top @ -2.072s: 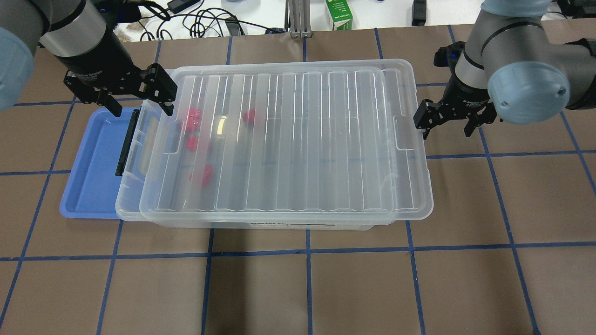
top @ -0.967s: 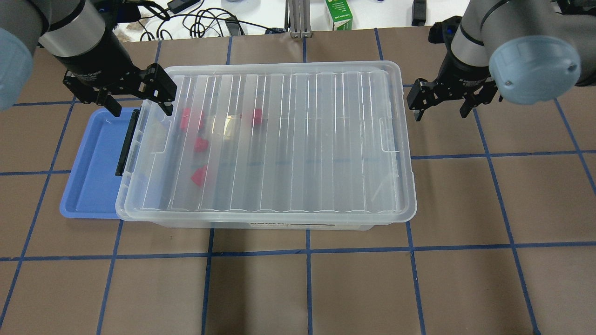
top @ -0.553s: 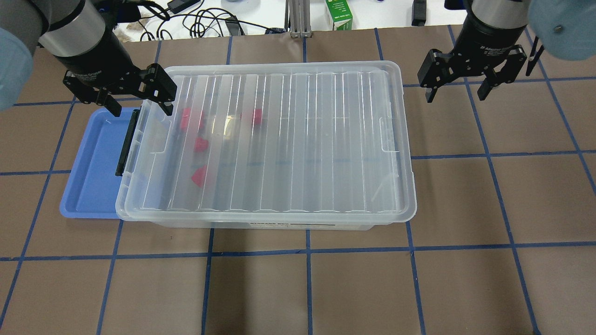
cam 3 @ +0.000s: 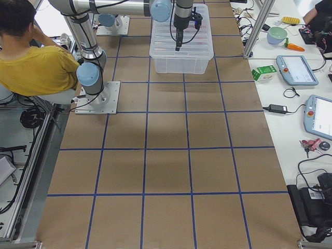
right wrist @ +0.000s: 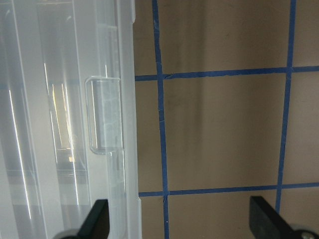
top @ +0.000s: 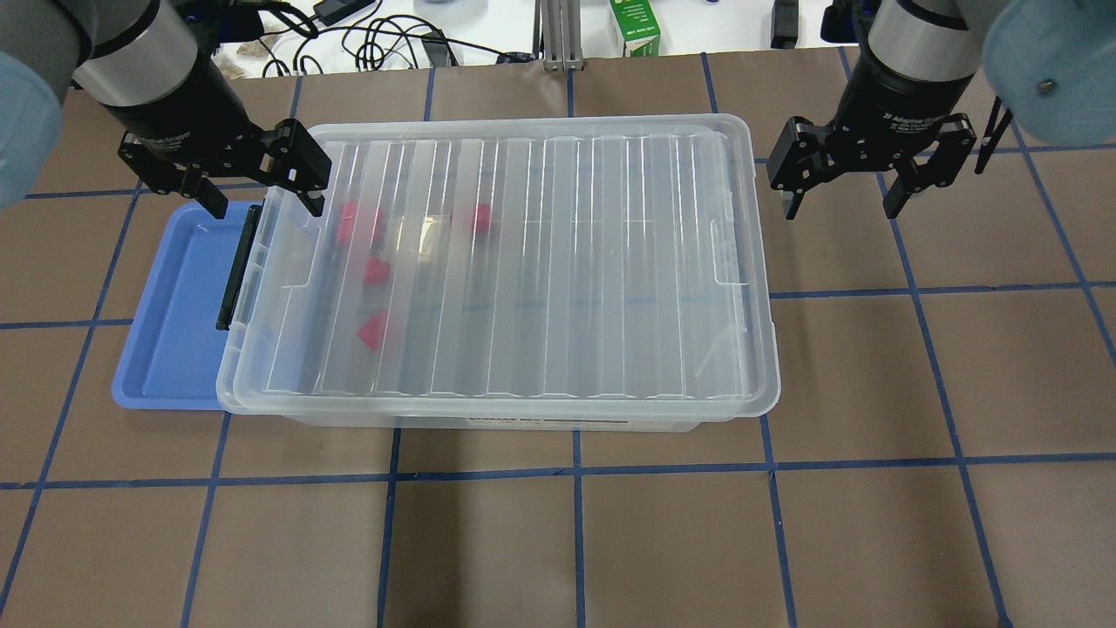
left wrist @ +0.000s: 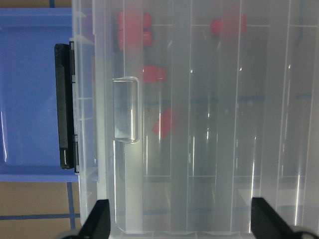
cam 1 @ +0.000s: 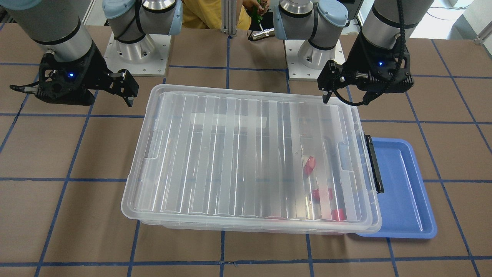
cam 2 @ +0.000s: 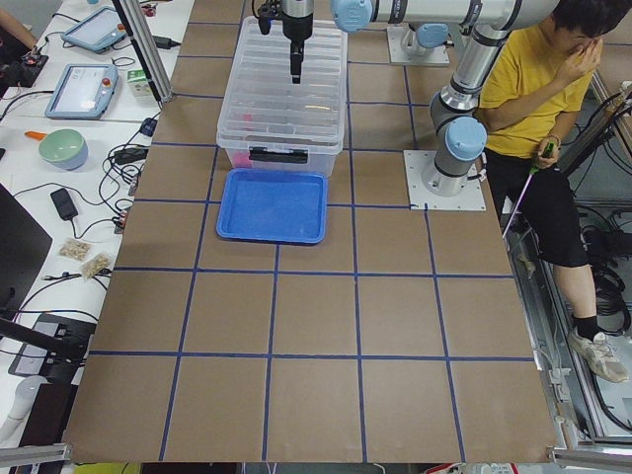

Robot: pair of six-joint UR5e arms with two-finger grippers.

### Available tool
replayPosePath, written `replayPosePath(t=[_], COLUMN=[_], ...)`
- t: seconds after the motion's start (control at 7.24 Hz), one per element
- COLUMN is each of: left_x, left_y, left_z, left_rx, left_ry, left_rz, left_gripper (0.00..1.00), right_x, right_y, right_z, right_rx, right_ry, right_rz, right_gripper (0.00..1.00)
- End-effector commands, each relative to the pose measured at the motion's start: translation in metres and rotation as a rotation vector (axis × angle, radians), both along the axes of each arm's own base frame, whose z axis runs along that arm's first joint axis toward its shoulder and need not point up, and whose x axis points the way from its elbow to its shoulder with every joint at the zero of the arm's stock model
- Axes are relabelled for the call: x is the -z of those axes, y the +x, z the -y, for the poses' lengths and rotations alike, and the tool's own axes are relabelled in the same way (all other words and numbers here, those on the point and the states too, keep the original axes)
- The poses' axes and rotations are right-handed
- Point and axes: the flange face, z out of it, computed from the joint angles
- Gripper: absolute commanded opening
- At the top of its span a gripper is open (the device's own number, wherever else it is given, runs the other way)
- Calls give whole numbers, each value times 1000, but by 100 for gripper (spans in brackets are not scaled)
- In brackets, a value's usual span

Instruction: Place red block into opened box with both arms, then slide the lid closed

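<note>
- Over the far corner of the box (top: 523,422), at its latch end: left gripper (top: 261,199), spread wide, nothing between the fingers, hanging clear above the plastic.
- Straight down from its wrist camera: both fingers (left wrist: 97,224) at the bottom edge of the view, with the ribs of the lid (top: 558,262) running between them and one rectangular indent (left wrist: 124,109) just beyond.
- Past that indent, under the lid: five red blocks (top: 377,270) on the box floor, blurred by the plastic. Four clustered near the latch end, one (top: 478,218) set farther toward the middle. All below the left gripper's level and untouched by it.
- Beyond the opposite short end, off the box: right gripper (top: 840,205), likewise spread wide and empty, hanging over bare table (right wrist: 224,139) beside the far corner, apart from the lid.
- Down from that wrist camera: lid edge and the second indent (right wrist: 104,114) along the left side, brown paper crossed by blue tape lines between the fingers.
- Between the two grippers: lid lying flat on the box, covering it almost end to end, only a narrow strip of box rim showing at the latch end.
- At that end: black latch bar (top: 235,266) against the box wall, with the blue tray (top: 170,331) right beside it; box rim overlapping the tray's edge from above, contact not clear.
- Farther out, past the table's far edge: green carton (top: 635,26) and loose cables (top: 366,35).
- Beside the robot bases in the side views: person in a yellow shirt (cam 2: 533,89), seated.
</note>
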Motion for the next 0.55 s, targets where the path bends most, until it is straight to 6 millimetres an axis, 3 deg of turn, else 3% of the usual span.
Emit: replayPosePath(t=[0.0, 0.41], left_x=[0, -1], left_y=[0, 2], left_z=[0, 0], left_rx=[0, 3], left_ry=[-1, -8], left_rz=[0, 20], left_gripper=[100, 100], right_x=[2, 0], right_y=[6, 5], right_z=[-2, -2], right_rx=[-10, -10], right_ry=[2, -5], right_rz=[0, -3], right_gripper=[100, 100])
